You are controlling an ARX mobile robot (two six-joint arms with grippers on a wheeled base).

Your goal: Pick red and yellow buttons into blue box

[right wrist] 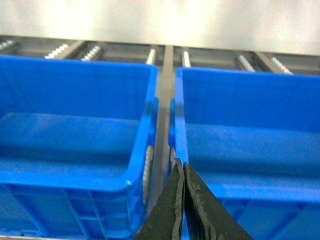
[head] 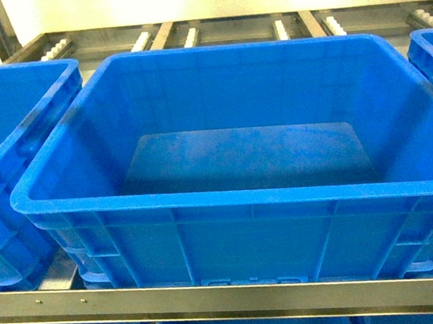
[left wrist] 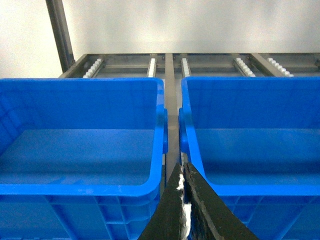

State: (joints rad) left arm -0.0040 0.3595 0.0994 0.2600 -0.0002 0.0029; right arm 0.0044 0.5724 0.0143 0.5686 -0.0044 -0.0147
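Ahead of both pairs of jaws, only blue crates on a roller rack (head: 188, 35) were seen. The blue box (head: 228, 199) stood at the middle of the head view, and its floor was bare: no button had been placed in it. The red and yellow buttons were not found in any view, so their whereabouts could not be told. The left gripper (left wrist: 183, 172) was held with its jaws pressed together on nothing, pointed at the gap between a neighbouring crate (left wrist: 80, 150) to its left and the box to its right. The right gripper (right wrist: 180, 167) was likewise closed and empty, aimed at the gap on the box's other side. The task was judged not yet begun; both buttons remained to be located, picked and dropped in.
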